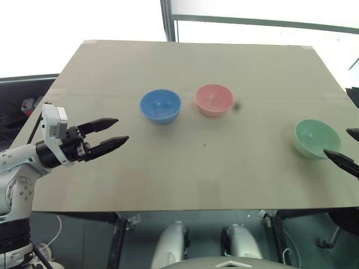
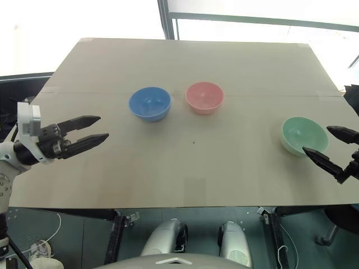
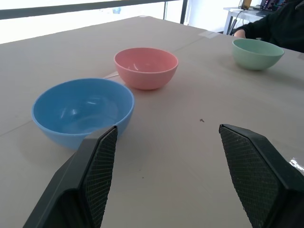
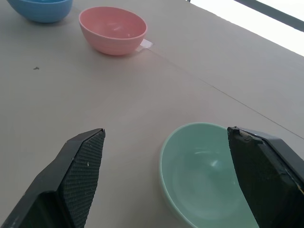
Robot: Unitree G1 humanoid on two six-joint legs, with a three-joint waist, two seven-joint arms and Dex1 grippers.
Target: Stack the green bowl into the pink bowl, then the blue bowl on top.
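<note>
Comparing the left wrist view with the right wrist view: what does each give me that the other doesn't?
Left wrist view alone: the whole blue bowl upright just beyond the open left gripper, plus a dark sleeve past the table's far corner. Right wrist view alone: the open right gripper with one finger overlapping the green bowl's rim. Both share the pink bowl, empty and upright, and the bare tan table.
</note>
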